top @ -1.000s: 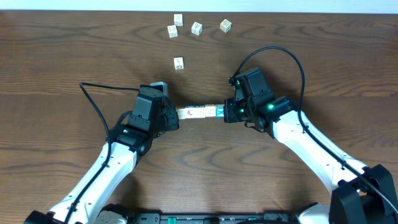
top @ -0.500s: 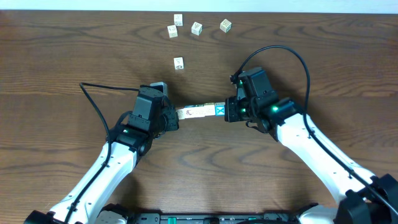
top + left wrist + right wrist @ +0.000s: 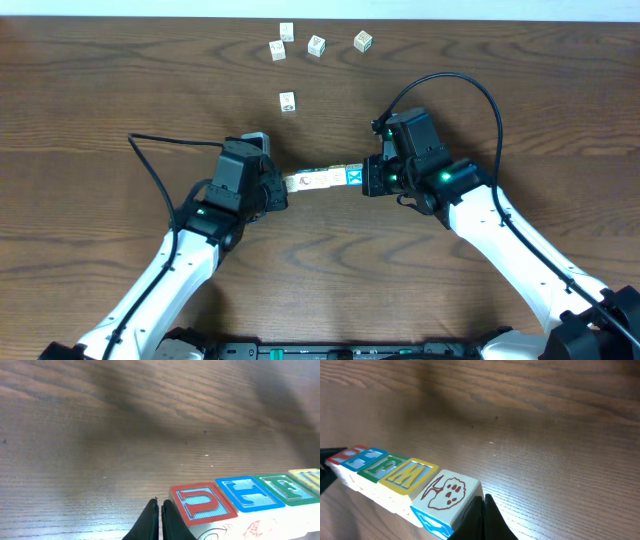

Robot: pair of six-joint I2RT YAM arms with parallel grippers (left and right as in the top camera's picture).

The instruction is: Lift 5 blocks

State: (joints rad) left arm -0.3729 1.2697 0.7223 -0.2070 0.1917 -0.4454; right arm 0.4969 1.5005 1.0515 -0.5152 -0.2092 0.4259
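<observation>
**Overhead.** We note the blocks (image 3: 322, 180), five small cream-white printed cubes set face to face in one straight row. They span the gap between the left gripper (image 3: 280, 187) and the right gripper (image 3: 365, 180), and each gripper meets one end of the row. The dark brown wood-grain table (image 3: 100, 90) lies bare along both long sides of the row. Beyond the grippers, one loose whitish cube (image 3: 287, 100) stands well apart. Four more whitish cubes (image 3: 316, 45) sit close to the far table edge.

**Left wrist.** On the left gripper (image 3: 160, 514) the fingers are closed tip to tip with nothing between them. Just to the right of the tips is the red-lettered end block (image 3: 202, 504). The blue-lettered block (image 3: 247, 494), the green-lettered block (image 3: 282, 487) and a yellow-lettered block follow, running out past the frame's right edge. Ahead of the tips the wood is open.

**Right wrist.** On the right gripper (image 3: 482, 512) the fingers are pinched together and hold nothing between them. Just to the left of the tips is the tree-picture end block (image 3: 447, 492), with a bright blue face on its lower side. The row runs away to the left. Ahead of the tips the table is bare. The row clears the table.
</observation>
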